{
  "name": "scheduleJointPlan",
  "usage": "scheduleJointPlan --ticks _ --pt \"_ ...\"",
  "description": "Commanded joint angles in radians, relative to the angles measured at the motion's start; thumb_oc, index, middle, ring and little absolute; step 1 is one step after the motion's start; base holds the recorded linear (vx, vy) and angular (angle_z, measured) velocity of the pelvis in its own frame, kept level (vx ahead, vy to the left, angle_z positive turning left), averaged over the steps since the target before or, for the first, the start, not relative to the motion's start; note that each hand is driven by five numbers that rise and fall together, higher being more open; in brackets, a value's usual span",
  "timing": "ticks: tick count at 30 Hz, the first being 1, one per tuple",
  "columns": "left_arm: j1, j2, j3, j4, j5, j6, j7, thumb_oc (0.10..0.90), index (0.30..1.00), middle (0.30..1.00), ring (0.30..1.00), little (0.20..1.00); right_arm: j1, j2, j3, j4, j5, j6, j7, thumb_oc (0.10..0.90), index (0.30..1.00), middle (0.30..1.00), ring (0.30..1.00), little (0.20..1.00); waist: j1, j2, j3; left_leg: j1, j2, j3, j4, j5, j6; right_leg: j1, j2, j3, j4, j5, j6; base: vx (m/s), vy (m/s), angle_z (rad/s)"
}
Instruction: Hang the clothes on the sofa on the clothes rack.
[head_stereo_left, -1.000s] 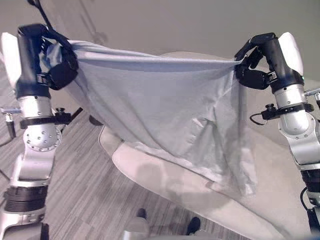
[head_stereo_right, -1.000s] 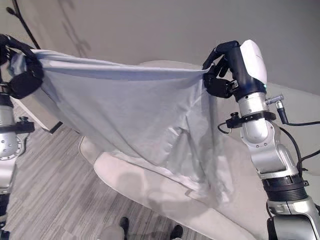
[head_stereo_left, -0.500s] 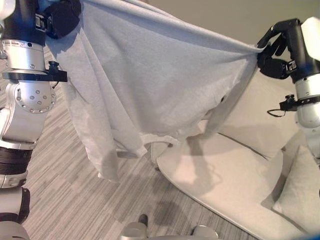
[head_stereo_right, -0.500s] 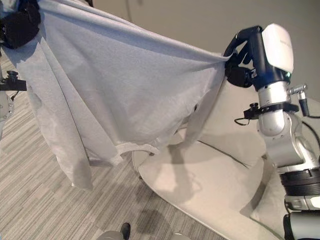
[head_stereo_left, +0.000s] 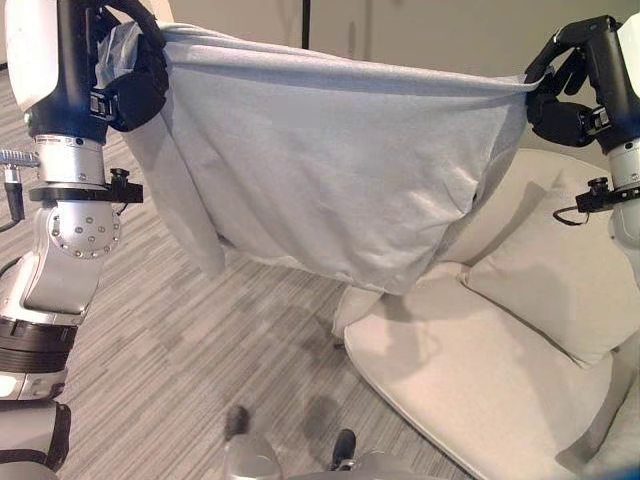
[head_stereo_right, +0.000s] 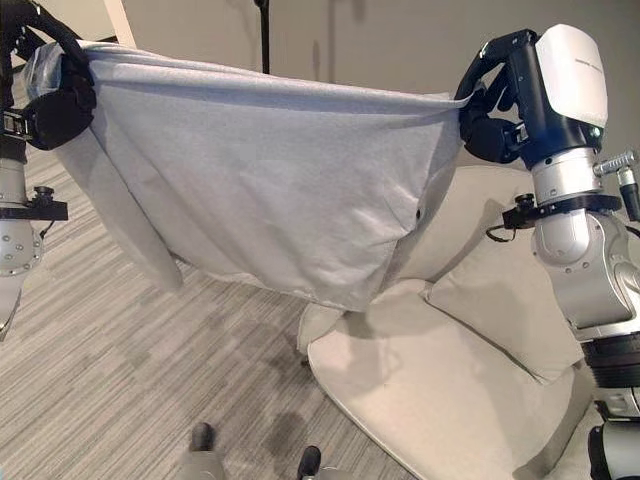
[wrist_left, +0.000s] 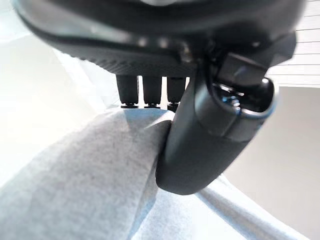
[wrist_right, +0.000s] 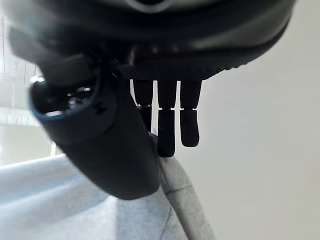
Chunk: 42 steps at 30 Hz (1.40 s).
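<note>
Carrying is the step in hand — left hand (head_stereo_left: 130, 85) and right hand (head_stereo_right: 490, 125) are each pinching a top corner of the grey garment (head_stereo_left: 340, 190), stretching it taut in the air above the cream sofa (head_stereo_right: 440, 390). Next move, I'd judge — draping it over the rack.

Two silver-grey jointed arms are seen, each ended by a dark left hand (head_stereo_left: 128, 88) or right hand (head_stereo_right: 497, 112); white covers are borne above the wrists.
</note>
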<state>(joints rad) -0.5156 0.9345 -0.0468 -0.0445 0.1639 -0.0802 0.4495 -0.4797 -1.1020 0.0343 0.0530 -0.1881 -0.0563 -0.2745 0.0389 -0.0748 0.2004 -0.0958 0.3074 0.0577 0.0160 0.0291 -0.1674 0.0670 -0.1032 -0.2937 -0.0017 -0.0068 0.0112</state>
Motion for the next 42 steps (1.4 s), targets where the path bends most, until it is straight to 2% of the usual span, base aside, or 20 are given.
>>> scheduleJointPlan --ticks 1,3,4,7,8,10,13,15,17,18,19,21,24,28,31,33,36,37,38,42 --pt "-0.132 0.078 0.110 0.028 -0.019 0.025 0.089 0.400 0.300 0.300 0.300 0.300 -0.007 -0.110 -0.137 0.057 0.003 0.045 -0.086 0.400 0.300 0.300 0.300 0.300 0.011 0.023 -0.162 0.015 -0.047 0.031 -0.103 0.081 -0.005 0.106 -0.105 0.011 -0.080 -0.012 0.193 0.38 0.628 0.33" --pt "-0.147 0.084 0.085 0.025 -0.020 0.020 0.071 0.400 0.300 0.300 0.300 0.300 0.024 -0.100 -0.162 0.043 -0.023 0.057 -0.081 0.400 0.300 0.300 0.300 0.300 0.013 0.018 -0.172 0.037 -0.106 0.041 -0.103 0.059 0.014 0.103 -0.187 -0.001 -0.026 0.036 0.213 0.28 0.488 0.01" --pt "-0.146 0.087 0.077 0.021 -0.024 0.015 0.064 0.400 0.300 0.300 0.300 0.300 0.023 -0.085 -0.164 0.037 -0.030 0.063 -0.086 0.400 0.300 0.300 0.300 0.300 0.015 0.020 -0.163 0.056 -0.138 0.050 -0.103 0.033 0.031 0.085 -0.231 -0.001 0.042 0.108 0.213 0.21 0.462 -0.07" --pt "-0.142 0.109 0.077 0.001 -0.019 0.019 0.050 0.400 0.300 0.300 0.300 0.300 0.004 -0.059 -0.171 0.019 -0.044 0.078 -0.092 0.400 0.300 0.300 0.300 0.300 0.016 0.037 -0.141 0.103 -0.201 0.096 -0.103 -0.012 0.092 0.008 -0.308 -0.015 0.205 0.191 0.180 0.13 0.442 0.10" --pt "-0.146 0.114 0.069 -0.002 -0.011 0.015 0.042 0.400 0.300 0.300 0.300 0.300 0.003 -0.051 -0.172 0.023 -0.040 0.076 -0.098 0.400 0.300 0.300 0.300 0.300 0.006 0.042 -0.134 0.113 -0.213 0.100 -0.103 -0.024 0.099 -0.016 -0.299 -0.004 0.254 0.188 0.177 0.17 0.385 -0.02" --pt "-0.149 0.102 0.063 -0.008 -0.003 0.017 0.030 0.400 0.300 0.300 0.300 0.300 0.002 -0.050 -0.179 0.012 -0.033 0.066 -0.093 0.400 0.300 0.300 0.300 0.300 -0.025 0.060 -0.118 0.153 -0.245 0.105 -0.103 -0.046 0.113 -0.106 -0.209 0.032 0.292 0.125 0.159 0.24 0.325 -0.06" --pt "-0.145 0.104 0.069 -0.012 0.002 0.019 0.028 0.400 0.300 0.300 0.300 0.300 -0.009 -0.052 -0.174 0.013 -0.027 0.062 -0.096 0.400 0.300 0.300 0.300 0.300 -0.023 0.067 -0.111 0.174 -0.244 0.120 -0.103 -0.068 0.109 -0.112 -0.184 0.005 0.259 0.096 0.156 0.16 0.095 -0.02" --pt "-0.137 0.094 0.080 -0.027 0.010 0.022 0.023 0.400 0.300 0.300 0.300 0.300 -0.018 -0.050 -0.173 0.009 -0.020 0.058 -0.096 0.400 0.300 0.300 0.300 0.300 -0.033 0.067 -0.098 0.204 -0.255 0.128 -0.103 -0.090 0.106 -0.156 -0.128 -0.030 0.156 0.085 0.163 0.19 0.034 -0.02" --pt "-0.111 0.068 0.110 -0.037 0.020 0.020 0.022 0.400 0.300 0.300 0.300 0.300 -0.002 -0.051 -0.189 0.007 -0.021 0.054 -0.099 0.400 0.300 0.300 0.300 0.300 -0.057 0.061 -0.089 0.244 -0.264 0.123 -0.103 -0.116 0.104 -0.216 -0.059 0.006 -0.014 0.145 0.198 0.31 -0.004 -0.24" --pt "-0.110 0.068 0.112 -0.038 0.020 0.020 0.022 0.400 0.300 0.300 0.300 0.300 -0.001 -0.052 -0.190 0.006 -0.021 0.054 -0.099 0.400 0.300 0.300 0.300 0.300 -0.057 0.059 -0.090 0.240 -0.266 0.125 -0.103 -0.111 0.104 -0.216 -0.060 0.006 -0.022 0.155 0.196 0.47 -0.072 -0.26" --pt "-0.087 0.054 0.129 -0.048 0.038 0.020 0.021 0.400 0.300 0.300 0.300 0.300 0.027 -0.064 -0.211 -0.004 -0.031 0.051 -0.100 0.400 0.300 0.300 0.300 0.300 -0.079 0.046 -0.088 0.264 -0.267 0.116 -0.103 -0.133 0.102 -0.261 -0.046 0.041 -0.077 0.211 0.225 0.37 -0.101 -0.12" --pt "-0.081 0.042 0.133 -0.058 0.052 0.020 0.016 0.400 0.300 0.300 0.300 0.300 0.050 -0.069 -0.225 -0.010 -0.027 0.046 -0.085 0.400 0.300 0.300 0.300 0.300 -0.079 0.028 -0.105 0.276 -0.278 0.104 -0.103 -0.161 0.101 -0.223 -0.045 0.053 -0.086 0.192 0.212 0.48 -0.158 0.29" --pt "-0.056 -0.008 0.147 -0.074 0.044 0.021 0.019 0.400 0.300 0.300 0.300 0.300 0.072 -0.075 -0.242 -0.032 -0.022 0.035 -0.074 0.400 0.300 0.300 0.300 0.300 -0.084 0.029 -0.127 0.324 -0.251 0.098 -0.103 -0.160 0.089 -0.178 -0.031 0.037 -0.083 0.186 0.194 0.34 -0.168 0.54" --pt "-0.022 -0.046 0.187 -0.095 0.029 0.021 0.021 0.400 0.300 0.300 0.300 0.300 0.079 -0.077 -0.263 -0.075 0.006 0.015 -0.054 0.400 0.300 0.300 0.300 0.300 -0.058 0.002 -0.101 0.183 -0.200 0.058 0.326 -0.079 0.037 -0.044 -0.005 0.019 -0.086 0.102 0.132 0.21 -0.195 0.27" --pt "-0.014 -0.063 0.205 -0.102 0.021 0.022 0.037 0.400 0.300 0.300 0.300 0.300 0.084 -0.068 -0.276 -0.080 0.007 0.016 -0.059 0.400 0.300 0.300 0.300 0.300 -0.049 -0.020 -0.086 0.104 -0.194 0.053 0.424 -0.045 0.038 -0.018 -0.009 0.014 -0.086 0.080 0.112 0.11 -0.087 -0.16" --pt "-0.014 -0.092 0.224 -0.119 0.027 0.028 0.079 0.400 0.300 0.300 0.300 0.300 0.105 -0.068 -0.293 -0.099 -0.010 0.016 -0.066 0.400 0.300 0.300 0.300 0.300 -0.042 -0.032 -0.084 0.057 -0.187 0.072 0.302 -0.121 0.068 -0.002 -0.016 0.010 -0.086 0.065 0.123 0.19 0.031 0.22" --pt "-0.022 -0.105 0.228 -0.130 0.034 0.038 0.109 0.400 0.300 0.300 0.300 0.300 0.102 -0.067 -0.286 -0.099 -0.021 0.016 -0.071 0.400 0.300 0.300 0.300 0.300 -0.023 -0.031 -0.089 0.063 -0.205 0.045 0.114 -0.079 0.069 0.003 -0.015 0.025 -0.086 0.059 0.130 0.15 0.099 -0.23" --pt "-0.023 -0.107 0.238 -0.143 0.045 0.039 0.134 0.400 0.300 0.300 0.300 0.300 0.093 -0.066 -0.281 -0.097 -0.043 0.016 -0.092 0.400 0.300 0.300 0.300 0.300 -0.007 -0.015 -0.096 0.062 -0.211 -0.008 -0.014 -0.023 0.058 0.017 -0.003 0.038 -0.086 0.041 0.130 0.12 0.107 -0.60" --pt "-0.016 -0.116 0.248 -0.152 0.050 0.036 0.139 0.400 0.300 0.300 0.300 0.300 0.098 -0.055 -0.284 -0.093 -0.047 0.017 -0.093 0.400 0.300 0.300 0.300 0.300 -0.009 -0.008 -0.104 0.072 -0.213 -0.015 -0.063 -0.026 0.056 0.022 0.000 0.039 -0.086 0.036 0.133 0.24 0.153 -0.77" --pt "0.050 -0.143 0.292 -0.235 0.063 0.015 0.136 0.400 0.300 0.300 0.300 0.300 0.141 0.038 -0.332 -0.128 -0.084 0.020 -0.139 0.400 0.300 0.300 0.300 0.300 -0.016 0.017 -0.156 0.149 -0.235 -0.004 -0.103 -0.039 0.060 0.046 -0.024 0.050 -0.086 0.039 0.145 0.20 0.164 -0.46"
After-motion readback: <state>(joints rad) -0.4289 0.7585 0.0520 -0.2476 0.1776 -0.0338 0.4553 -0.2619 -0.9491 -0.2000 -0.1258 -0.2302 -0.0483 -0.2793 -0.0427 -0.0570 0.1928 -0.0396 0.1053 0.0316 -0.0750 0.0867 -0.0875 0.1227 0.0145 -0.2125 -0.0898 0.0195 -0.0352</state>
